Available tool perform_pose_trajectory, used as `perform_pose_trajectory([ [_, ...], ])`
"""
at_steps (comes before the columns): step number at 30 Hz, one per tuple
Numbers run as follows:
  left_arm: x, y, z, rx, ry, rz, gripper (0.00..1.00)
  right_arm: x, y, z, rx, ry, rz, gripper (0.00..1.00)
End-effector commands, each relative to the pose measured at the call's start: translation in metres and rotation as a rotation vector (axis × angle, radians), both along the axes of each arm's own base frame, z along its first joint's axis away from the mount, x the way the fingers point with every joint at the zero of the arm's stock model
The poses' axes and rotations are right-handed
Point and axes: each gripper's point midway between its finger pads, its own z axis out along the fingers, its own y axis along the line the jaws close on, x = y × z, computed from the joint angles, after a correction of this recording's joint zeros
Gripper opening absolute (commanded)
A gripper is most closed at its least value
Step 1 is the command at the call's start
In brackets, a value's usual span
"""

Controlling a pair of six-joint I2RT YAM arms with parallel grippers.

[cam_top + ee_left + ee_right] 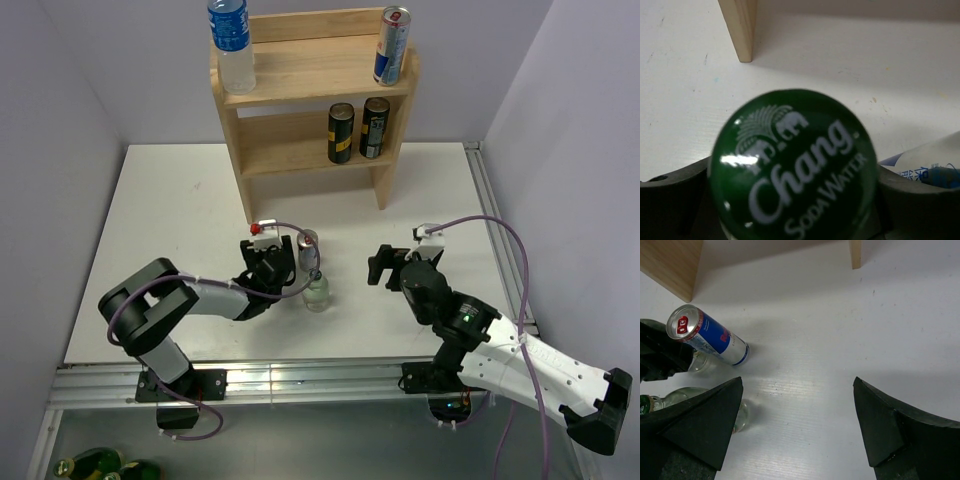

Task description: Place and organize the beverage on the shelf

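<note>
My left gripper (288, 262) is closing on a glass soda-water bottle whose green "Chang" cap (790, 165) fills the left wrist view between my fingers. Its clear body shows in the right wrist view (702, 364). A blue-and-silver energy drink can (307, 243) stands just right of it and shows in both wrist views (710, 337) (932, 170). A second green-capped glass bottle (317, 292) stands free in front of it (682, 395). My right gripper (385, 262) is open and empty over bare table (797, 415). The two-tier wooden shelf (300, 70) stands at the back.
On the shelf's top tier stand a water bottle (231, 45) at the left and an energy drink can (391, 45) at the right. Two black cans (341, 132) (374, 127) stand on the lower tier. A shelf leg (740, 25) is close ahead of my left gripper. Green bottles (95, 463) lie below the table's front edge.
</note>
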Motion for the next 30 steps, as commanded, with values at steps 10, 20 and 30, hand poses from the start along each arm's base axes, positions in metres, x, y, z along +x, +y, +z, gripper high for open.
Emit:
perform_pose_trajectory([
  [10, 0.012, -0.004, -0.013, -0.011, -0.031, 0.022, 0.64, 0.001, -0.001, -0.002, 0.002, -0.005, -0.014, 0.98],
  [20, 0.013, -0.002, -0.001, 0.001, -0.026, 0.040, 0.18, 0.003, 0.000, -0.002, 0.002, -0.007, -0.016, 0.98],
  [30, 0.010, 0.001, 0.037, -0.006, -0.037, 0.056, 0.00, 0.002, -0.001, -0.001, 0.006, -0.012, -0.016, 0.98],
])
